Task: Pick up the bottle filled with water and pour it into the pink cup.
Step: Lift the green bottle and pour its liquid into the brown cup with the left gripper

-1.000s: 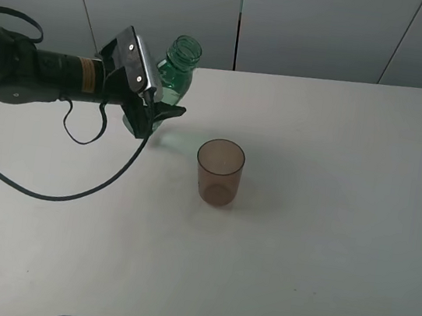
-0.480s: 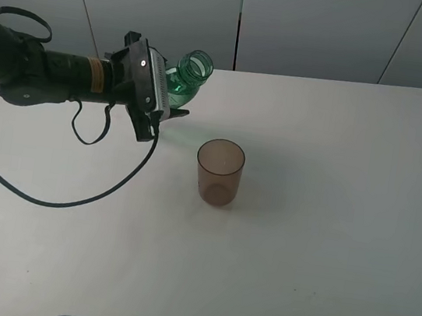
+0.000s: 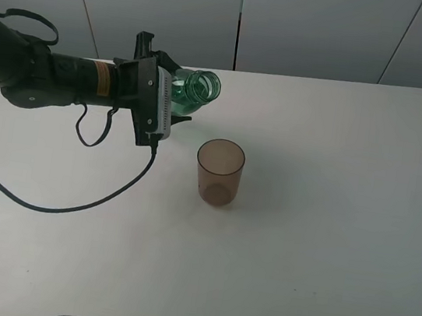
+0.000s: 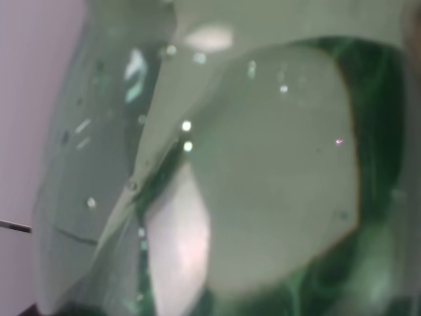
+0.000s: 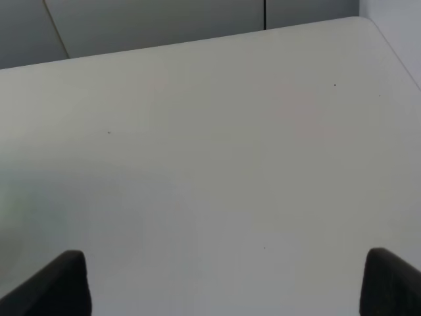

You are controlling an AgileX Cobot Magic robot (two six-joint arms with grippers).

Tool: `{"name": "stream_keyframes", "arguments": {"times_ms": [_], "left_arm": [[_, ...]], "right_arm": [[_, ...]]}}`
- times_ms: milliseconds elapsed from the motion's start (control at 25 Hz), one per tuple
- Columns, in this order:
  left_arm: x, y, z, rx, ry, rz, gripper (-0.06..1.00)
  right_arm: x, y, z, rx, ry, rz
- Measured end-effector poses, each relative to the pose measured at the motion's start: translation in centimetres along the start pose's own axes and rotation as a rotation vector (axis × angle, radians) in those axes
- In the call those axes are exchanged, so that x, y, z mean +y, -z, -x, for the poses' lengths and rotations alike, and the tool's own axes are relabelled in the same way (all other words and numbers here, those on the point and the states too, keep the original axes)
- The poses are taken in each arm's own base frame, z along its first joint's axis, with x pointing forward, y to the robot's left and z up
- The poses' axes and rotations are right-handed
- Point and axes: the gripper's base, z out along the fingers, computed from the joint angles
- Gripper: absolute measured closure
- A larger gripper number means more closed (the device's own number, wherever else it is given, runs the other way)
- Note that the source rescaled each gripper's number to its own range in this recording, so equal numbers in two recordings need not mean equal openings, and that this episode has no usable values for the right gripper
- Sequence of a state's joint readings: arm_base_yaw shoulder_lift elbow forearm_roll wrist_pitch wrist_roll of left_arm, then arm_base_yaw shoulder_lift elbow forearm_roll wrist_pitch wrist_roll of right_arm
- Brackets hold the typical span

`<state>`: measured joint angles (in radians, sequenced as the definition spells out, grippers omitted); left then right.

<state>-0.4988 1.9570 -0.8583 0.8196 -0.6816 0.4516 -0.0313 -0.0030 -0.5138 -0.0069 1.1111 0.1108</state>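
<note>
Bottle (image 3: pixel 191 92) now tilts farther toward pink cup (image 3: pixel 219 172).

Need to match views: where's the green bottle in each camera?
Exterior high: bottle upper left of centre, tilted, mouth to the right, up-left of the pink cup.
Left wrist: bottle fills the frame, blurred close-up.
Right wrist: not in it.
Shared landmark: white table, in exterior high and right wrist; left wrist shares only the bottle.

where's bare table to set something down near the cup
Bare table runs from the pink cup rightward to the edge, and in front of it. Crowded at back left: the left gripper holds the bottle tilted there, cable looping in front.
</note>
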Motion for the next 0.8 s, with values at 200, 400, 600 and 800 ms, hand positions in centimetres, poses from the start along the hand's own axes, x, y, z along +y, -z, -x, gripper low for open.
{"name": "stream_keyframes", "arguments": {"times_ms": [200, 400, 600, 800], "left_arm": [[-0.2, -0.3, 0.6, 0.0, -0.079, 0.004, 0.94], [-0.4, -0.6, 1.1, 0.006, -0.149, 0.019, 0.94], [-0.2, -0.7, 1.1, 0.025, -0.198, 0.045, 0.94], [-0.1, -0.7, 1.1, 0.029, -0.28, 0.048, 0.94]], "right_arm": [[0.0, 0.0, 0.0, 0.0, 0.0, 0.0], [0.0, 0.0, 0.0, 0.0, 0.0, 0.0], [0.0, 0.0, 0.0, 0.0, 0.0, 0.0], [0.0, 0.0, 0.0, 0.0, 0.0, 0.0]]}}
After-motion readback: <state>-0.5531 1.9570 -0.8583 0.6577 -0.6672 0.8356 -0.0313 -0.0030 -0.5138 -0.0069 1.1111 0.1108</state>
